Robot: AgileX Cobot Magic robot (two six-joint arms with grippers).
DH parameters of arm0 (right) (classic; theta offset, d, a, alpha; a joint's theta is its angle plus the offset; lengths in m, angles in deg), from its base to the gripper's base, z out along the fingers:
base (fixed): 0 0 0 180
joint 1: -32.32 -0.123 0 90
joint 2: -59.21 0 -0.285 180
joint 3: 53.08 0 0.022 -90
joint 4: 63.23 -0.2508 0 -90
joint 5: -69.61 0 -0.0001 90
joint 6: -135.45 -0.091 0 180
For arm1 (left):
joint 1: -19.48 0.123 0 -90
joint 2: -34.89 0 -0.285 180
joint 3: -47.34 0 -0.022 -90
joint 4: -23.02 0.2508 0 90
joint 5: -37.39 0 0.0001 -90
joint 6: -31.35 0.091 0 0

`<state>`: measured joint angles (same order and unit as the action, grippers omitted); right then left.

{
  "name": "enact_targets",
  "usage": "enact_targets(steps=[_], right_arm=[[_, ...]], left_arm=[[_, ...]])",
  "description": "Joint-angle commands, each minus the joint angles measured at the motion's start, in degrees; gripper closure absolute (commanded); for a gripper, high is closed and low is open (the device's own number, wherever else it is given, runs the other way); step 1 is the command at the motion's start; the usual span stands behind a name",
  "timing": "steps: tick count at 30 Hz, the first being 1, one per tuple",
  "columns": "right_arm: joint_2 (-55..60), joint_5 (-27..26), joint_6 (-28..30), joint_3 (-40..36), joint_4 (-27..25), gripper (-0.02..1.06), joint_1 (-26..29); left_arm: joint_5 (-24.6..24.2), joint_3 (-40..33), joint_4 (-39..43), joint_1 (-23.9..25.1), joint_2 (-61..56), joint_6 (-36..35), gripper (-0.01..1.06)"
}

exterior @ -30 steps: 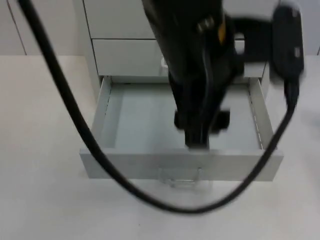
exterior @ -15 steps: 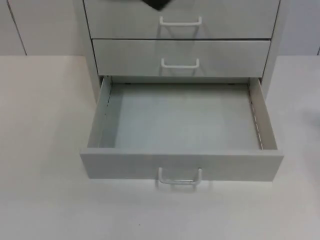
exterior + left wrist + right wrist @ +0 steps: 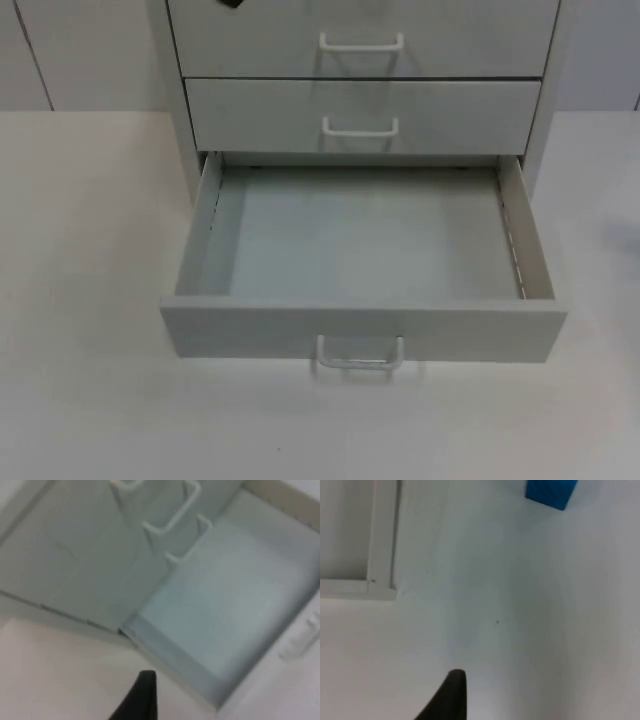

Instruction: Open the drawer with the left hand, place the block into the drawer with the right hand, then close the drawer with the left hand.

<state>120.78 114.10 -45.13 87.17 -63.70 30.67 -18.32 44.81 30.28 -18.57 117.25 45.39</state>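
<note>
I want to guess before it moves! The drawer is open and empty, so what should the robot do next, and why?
Probably the right gripper should travel toward the blue block lying on the white table and grasp it. The bottom drawer is pulled out and holds nothing, so the block is what's missing.

The white table top (image 3: 90, 250) lies bare on the left side of a pale grey cabinet (image 3: 180, 130) that stands at its far edge. The cabinet's middle drawer front (image 3: 250, 115) is flush, with a white loop handle (image 3: 360, 127) at its centre. Directly above it sits the upper drawer front (image 3: 250, 40), also flush, with its own white handle (image 3: 361, 43). A grey partition wall (image 3: 80, 50) rises behind the cabinet.
</note>
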Motion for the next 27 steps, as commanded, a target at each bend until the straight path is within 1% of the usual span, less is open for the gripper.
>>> enact_targets(steps=[1,2,3,4,6,9,10,12,14,15,16,18,19,21,22,26,27], right_arm=[[1.0,1.7,-3.9,2.3,2.5,-0.01,-0.3],[2.1,3.2,-5.8,3.8,3.7,-0.01,-0.3],[3.4,4.4,-6.5,5.1,4.9,-0.01,-0.3],[3.4,4.4,-6.5,5.1,4.9,-0.01,-0.3],[5.9,5.5,-6.7,7.9,5.0,-0.01,-0.3],[10.4,5.1,-7.6,10.4,5.3,-0.01,-0.3],[10.4,5.1,-7.6,10.4,5.3,-0.01,-0.3],[14.1,4.8,-8.2,11.8,5.3,-0.01,-0.3],[17.8,4.7,-10.5,13.6,6.6,-0.01,-0.3],[20.0,4.6,-11.5,14.4,7.2,-0.01,-0.3],[20.0,4.6,-11.5,14.4,7.2,-0.01,-0.3],[24.2,4.6,-15.3,16.5,9.3,-0.01,-0.3],[26.0,4.4,-16.4,17.6,9.5,-0.01,-0.3],[30.0,3.2,-17.7,19.9,9.6,-0.01,-0.3],[30.0,3.2,-17.7,19.9,9.6,-0.01,-0.3],[37.3,3.4,-19.5,26.0,9.8,-0.01,-0.3],[37.3,3.4,-19.5,26.0,9.8,-0.01,-0.3]], left_arm=[[-3.0,-0.3,-1.3,0.2,-0.7,0.0,0.00],[-3.1,-1.0,-1.4,0.2,-1.1,0.0,0.00],[-2.0,-2.6,-1.4,0.2,-2.1,0.0,0.00],[-2.0,-2.6,-1.4,0.2,-2.1,0.0,0.00],[1.5,-7.1,-1.3,0.2,-4.2,-0.2,0.00],[7.5,-15.8,-0.5,0.3,-8.7,-2.8,0.00],[7.5,-15.8,-0.5,0.3,-8.7,-2.8,0.00],[11.5,-21.3,-0.6,1.1,-12.2,-5.0,0.00],[14.4,-25.4,-0.7,2.4,-15.4,-6.2,0.00],[14.8,-27.3,-0.7,3.2,-17.0,-6.9,0.00],[14.8,-27.3,-0.7,3.2,-17.0,-6.9,0.00],[15.9,-29.9,-0.8,4.3,-20.1,-7.1,0.00],[16.2,-30.8,-0.9,4.8,-21.8,-7.8,0.00],[15.8,-31.1,-1.0,4.8,-24.8,-9.0,0.00],[15.8,-31.1,-1.0,4.8,-24.8,-9.0,0.00],[15.5,-31.1,-2.3,4.8,-29.9,-9.0,0.00],[15.5,-31.1,-2.3,4.8,-29.9,-9.0,0.00]])
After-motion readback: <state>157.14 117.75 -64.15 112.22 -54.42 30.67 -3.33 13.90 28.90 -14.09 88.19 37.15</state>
